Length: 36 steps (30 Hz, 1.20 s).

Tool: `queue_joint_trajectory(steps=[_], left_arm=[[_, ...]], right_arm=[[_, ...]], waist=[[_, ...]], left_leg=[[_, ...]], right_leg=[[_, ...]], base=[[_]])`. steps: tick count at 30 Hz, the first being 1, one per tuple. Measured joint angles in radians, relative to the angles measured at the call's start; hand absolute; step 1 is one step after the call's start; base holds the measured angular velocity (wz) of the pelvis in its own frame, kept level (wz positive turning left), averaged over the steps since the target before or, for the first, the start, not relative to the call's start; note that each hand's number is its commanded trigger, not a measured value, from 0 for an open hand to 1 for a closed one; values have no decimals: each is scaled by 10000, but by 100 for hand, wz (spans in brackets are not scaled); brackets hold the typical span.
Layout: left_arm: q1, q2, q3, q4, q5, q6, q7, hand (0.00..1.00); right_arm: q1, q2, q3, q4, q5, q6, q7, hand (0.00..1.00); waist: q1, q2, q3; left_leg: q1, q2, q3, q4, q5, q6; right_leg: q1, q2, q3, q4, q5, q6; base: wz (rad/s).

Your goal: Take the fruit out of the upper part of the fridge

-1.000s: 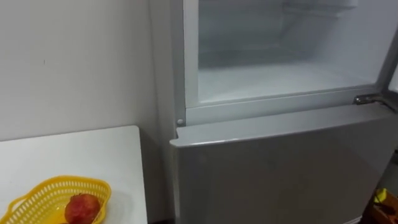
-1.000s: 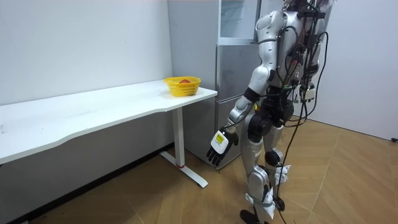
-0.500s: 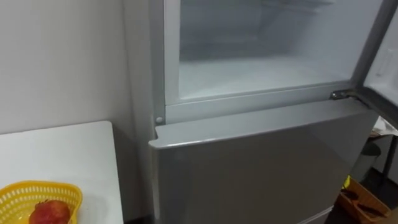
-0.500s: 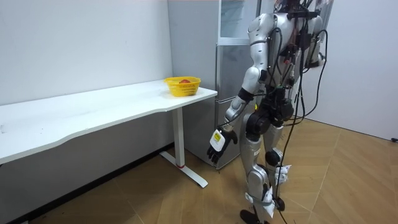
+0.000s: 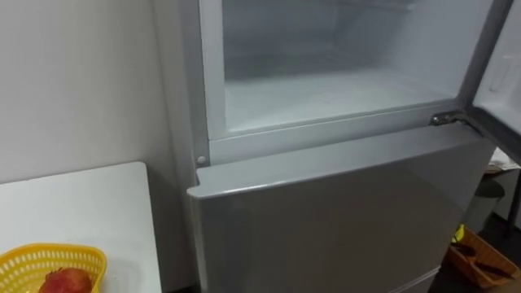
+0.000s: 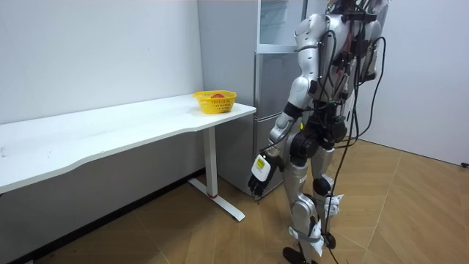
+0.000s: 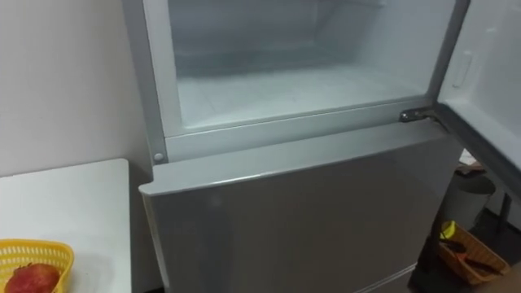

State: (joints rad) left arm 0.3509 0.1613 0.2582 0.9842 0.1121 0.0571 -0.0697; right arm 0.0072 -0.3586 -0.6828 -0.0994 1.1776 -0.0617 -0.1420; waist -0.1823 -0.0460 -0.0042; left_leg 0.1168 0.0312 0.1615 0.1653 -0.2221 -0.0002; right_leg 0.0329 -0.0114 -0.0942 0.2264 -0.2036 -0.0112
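one long white table with a smooth, flat top runs along the pale wall. near its end sits one yellow plastic basket, oval, with slotted lattice walls. inside it lies one round red fruit, dull-skinned, resting against the basket's right wall. just beside the table's end stands one grey fridge with two doors. the lower door is a smooth, satin panel and is closed. above it the upper compartment stands open, its boxy white lining frosted. its door is swung out to the right on a small metal hinge. the robot stands facing the fridge. its left hand hangs low beside its thigh, fingers loose and pointing down, holding and touching nothing.
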Motion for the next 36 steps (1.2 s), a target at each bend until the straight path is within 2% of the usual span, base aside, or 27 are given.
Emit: queue_joint_trajectory(steps=[3,5,8,10,13,15,20,22,26,30,36], left_arm=[[142,54,-203,256,2,49,-231,0],[230,122,-264,311,10,74,-277,0],[209,162,-281,554,59,78,-280,0],[207,191,-309,570,-2,75,-279,0],[164,431,-508,576,-4,47,-279,0],[167,529,-697,601,-4,47,-278,0],[139,577,-784,601,6,47,-259,0],[121,606,-762,602,6,47,-243,0],[55,669,-786,577,1,46,-221,0],[3,846,-1141,584,-2,46,-120,0],[-161,824,-1060,571,-12,46,23,0]], right_arm=[[40,0,267,100,-100,155,1300,0],[232,0,550,118,-205,287,2031,0],[318,0,1089,216,-896,477,3230,0],[339,-11,1509,390,-1286,680,4069,0],[564,-140,1554,494,-1754,710,4720,0],[642,-239,1633,507,-2007,778,5110,0],[812,-365,2129,508,-2153,905,6328,0],[815,-378,2324,504,-2312,1084,6900,0],[823,-520,2346,512,-2341,1091,7299,0],[900,-570,2483,715,-2286,1084,7287,0],[904,-593,2361,1247,-2348,1084,6506,0]], waist=[[10,22,-15],[33,-49,8],[40,-236,16],[65,-435,4],[295,-618,-8],[400,-642,-24],[570,-731,-22],[726,-766,-31],[852,-792,-19],[925,-776,-3],[905,-595,35]], left_leg=[[15,27,-27,20,0,-1],[28,77,-26,19,1,-6],[1,117,-20,21,56,-98],[22,147,-20,33,71,-125],[8,161,-23,34,66,-142],[5,156,-24,31,63,-146],[8,125,-112,14,62,-143],[5,120,-141,14,60,-140],[-7,92,-275,28,59,-137],[5,97,-346,52,59,-137],[-26,97,-327,36,49,-134]], right_leg=[[29,9,-58,3,27,-21],[49,25,-139,1,55,-63],[11,18,-173,-58,83,-116],[5,17,-223,-62,86,-127],[35,40,-380,-56,112,-135],[57,27,-415,-55,140,-123],[186,22,-446,-71,191,-88],[201,15,-484,-75,192,-87],[211,-9,-546,-120,193,-76],[365,7,-585,-250,223,-68],[392,23,-551,-373,235,-51]], base=[[3],[0],[1],[12],[12],[3],[6],[5],[10],[5],[0]])
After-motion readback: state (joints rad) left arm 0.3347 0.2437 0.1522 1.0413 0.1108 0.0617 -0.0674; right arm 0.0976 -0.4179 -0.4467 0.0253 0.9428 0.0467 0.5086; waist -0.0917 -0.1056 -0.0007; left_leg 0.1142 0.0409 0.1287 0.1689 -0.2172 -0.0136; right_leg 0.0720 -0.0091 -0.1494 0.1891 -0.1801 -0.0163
